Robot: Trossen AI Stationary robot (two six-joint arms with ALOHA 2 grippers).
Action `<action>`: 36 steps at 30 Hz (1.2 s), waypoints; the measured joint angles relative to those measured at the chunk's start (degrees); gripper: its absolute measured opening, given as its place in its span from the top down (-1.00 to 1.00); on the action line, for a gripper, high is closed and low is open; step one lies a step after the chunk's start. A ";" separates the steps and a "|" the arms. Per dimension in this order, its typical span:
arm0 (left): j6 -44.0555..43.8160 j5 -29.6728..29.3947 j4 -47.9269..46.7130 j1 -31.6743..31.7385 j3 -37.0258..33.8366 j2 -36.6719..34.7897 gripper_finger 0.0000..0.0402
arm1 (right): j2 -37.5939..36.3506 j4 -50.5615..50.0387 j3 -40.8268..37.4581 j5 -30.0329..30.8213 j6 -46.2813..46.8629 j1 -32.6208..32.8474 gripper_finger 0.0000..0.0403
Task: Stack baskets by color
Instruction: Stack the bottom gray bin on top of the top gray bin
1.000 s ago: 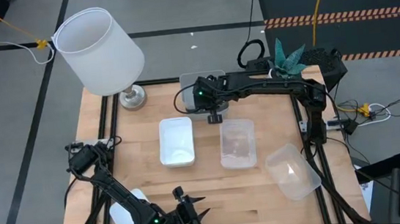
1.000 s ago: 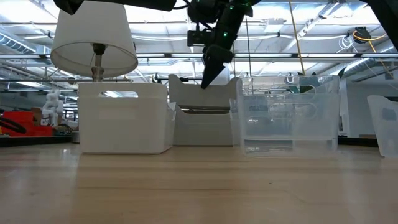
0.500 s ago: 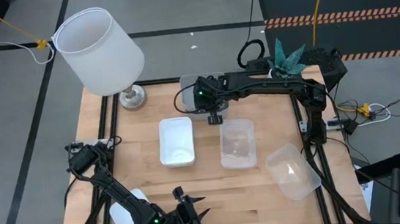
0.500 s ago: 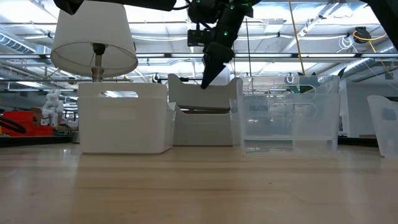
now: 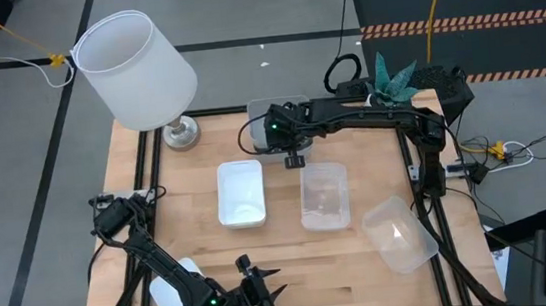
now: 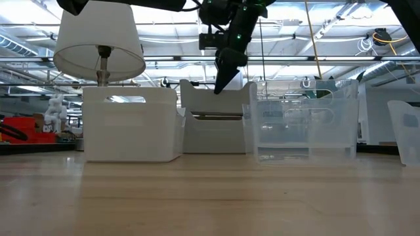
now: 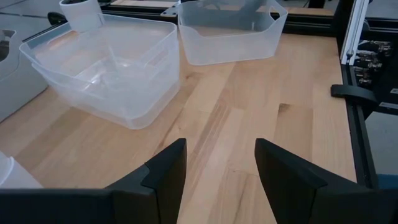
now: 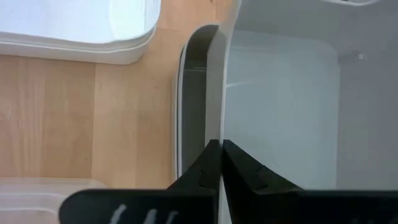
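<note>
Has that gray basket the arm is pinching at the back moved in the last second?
Yes, slightly. In the low view the grey basket, pinched at its wall by the right gripper, has edged right, away from the white basket.

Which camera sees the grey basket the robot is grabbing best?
The right wrist view: it looks straight down the shut right gripper pinching the grey basket's wall. The high view shows the grey basket partly hidden under the arm. The low view shows its side behind the others. The left wrist view misses it.
</note>
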 joint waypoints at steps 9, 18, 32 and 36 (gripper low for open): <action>0.04 0.00 0.01 -0.04 0.02 0.00 0.05 | 0.00 -0.09 0.00 -0.18 -0.04 0.00 1.00; -0.03 0.00 0.02 -0.04 0.02 0.00 0.05 | -0.13 3.36 -3.81 -0.29 -1.45 -0.37 1.00; 0.10 0.01 0.04 -0.04 0.02 0.00 0.05 | -0.09 5.79 -7.78 -0.18 -2.99 -0.39 0.63; 0.10 0.02 0.01 -0.04 0.02 0.00 0.05 | -1.68 6.21 -7.85 -0.21 -3.02 -0.25 0.45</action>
